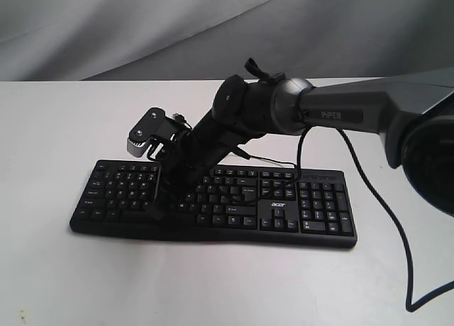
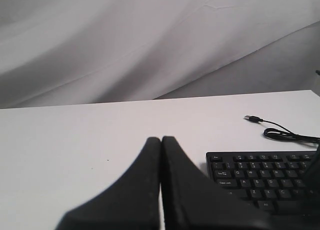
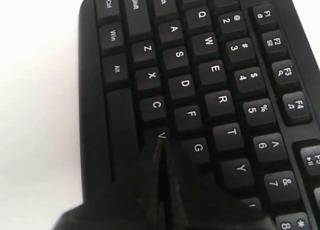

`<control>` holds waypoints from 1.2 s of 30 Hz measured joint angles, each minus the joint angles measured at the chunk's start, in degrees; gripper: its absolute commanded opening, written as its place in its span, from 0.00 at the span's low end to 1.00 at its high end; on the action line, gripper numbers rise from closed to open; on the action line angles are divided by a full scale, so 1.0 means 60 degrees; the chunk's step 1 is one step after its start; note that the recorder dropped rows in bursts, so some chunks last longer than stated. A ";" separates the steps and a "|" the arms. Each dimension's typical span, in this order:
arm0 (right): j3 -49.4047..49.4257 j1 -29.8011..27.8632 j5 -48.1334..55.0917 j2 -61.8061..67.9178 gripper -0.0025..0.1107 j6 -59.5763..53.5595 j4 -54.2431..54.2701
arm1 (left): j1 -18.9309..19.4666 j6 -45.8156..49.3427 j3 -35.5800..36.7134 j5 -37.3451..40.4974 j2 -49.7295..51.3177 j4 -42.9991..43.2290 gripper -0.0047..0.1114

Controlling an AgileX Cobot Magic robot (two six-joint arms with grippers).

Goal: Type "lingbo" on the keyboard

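The black keyboard [image 1: 113,198] lies across the white table, with its "acer" logo [image 1: 278,206] beside the number pad. My right gripper [image 1: 154,211] reaches across from the right and points down on the bottom letter row, left of the keyboard's middle. In the right wrist view the right gripper [image 3: 161,142] is shut and empty, its tips at the edge of the V key [image 3: 161,134], hiding the key beside it. The left gripper [image 2: 161,139] is shut and empty above bare table, to the left of the keyboard [image 2: 260,177]. It is out of the exterior view.
The keyboard's thin black USB cable [image 2: 285,135] lies loose on the table behind it, its plug [image 2: 252,119] unplugged. The right arm's own cable [image 1: 383,220] hangs down to the table at the right. A grey cloth backdrop [image 1: 142,28] rises behind the table.
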 measured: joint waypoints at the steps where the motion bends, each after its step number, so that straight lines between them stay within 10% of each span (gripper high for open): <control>1: 0.0000 0.0000 0.0010 0.0000 0.02 0.0015 0.0000 | 0.0000 0.0000 0.0000 0.0000 0.0000 0.0000 0.04; 36: 0.1166 -0.1252 0.0097 -0.0836 0.02 -0.0378 -0.0414 | 0.0000 0.0000 0.0000 0.0000 0.0000 0.0000 0.04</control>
